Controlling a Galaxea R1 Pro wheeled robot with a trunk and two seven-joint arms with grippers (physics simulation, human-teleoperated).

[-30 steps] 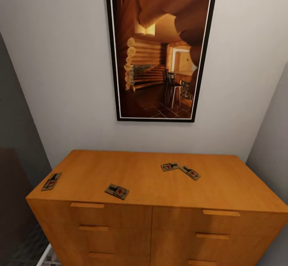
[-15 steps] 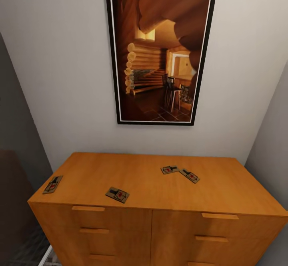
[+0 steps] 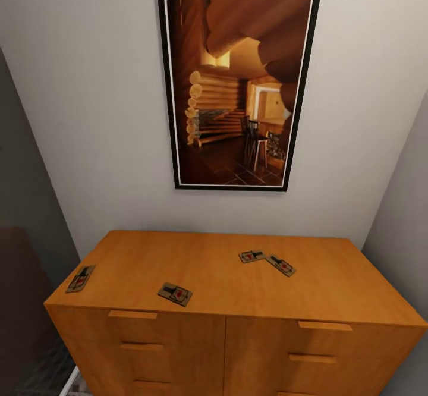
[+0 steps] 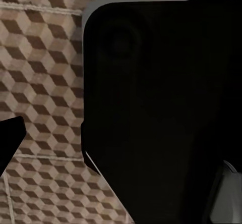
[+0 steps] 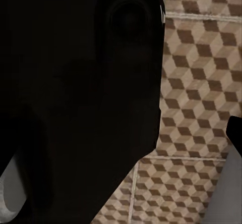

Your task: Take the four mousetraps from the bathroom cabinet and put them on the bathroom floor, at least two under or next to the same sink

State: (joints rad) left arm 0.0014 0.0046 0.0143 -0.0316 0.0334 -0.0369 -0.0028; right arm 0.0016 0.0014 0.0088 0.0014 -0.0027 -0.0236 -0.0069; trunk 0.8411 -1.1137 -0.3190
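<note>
Head view: an orange-brown cabinet (image 3: pixel 238 289) with a wide flat top stands against a pale wall, drawer fronts facing the robot. Four traps lie flat on top. Trap 1 (image 3: pixel 80 278) sits at the far left edge, near the corner. Trap 2 (image 3: pixel 175 294) lies close to the front edge, left of centre, well apart from trap 1. Trap 3 (image 3: pixel 252 256) and trap 4 (image 3: pixel 281 264) lie right of centre, further back, corner to corner and touching or nearly so; cannot tell which. Each is a small brown board w/ a red mark. Above hangs a dark-framed picture (image 3: pixel 238 87) of a log cabin interior.

Left wrist view: a large dark robot part in front, w/ cube-pattern floor (image 4: pixel 40 82) tiles behind it. Right wrist view: same kind of dark part, same floor (image 5: pixel 196 82) tiles. The arms seem to hang low, pointing down. Pincer state, left and right: cannot tell, fingers not made out.

Step in hand, as a judgement: approach and line-up at the cabinet; no trap picked yet, all four yet to go to the floor. Next move prob. calls for raising an arm above the top, pincer apart, then coming down on a near trap, e.g. trap 2. Boards are thin and flat, so the grip needs to catch the edges.
</note>
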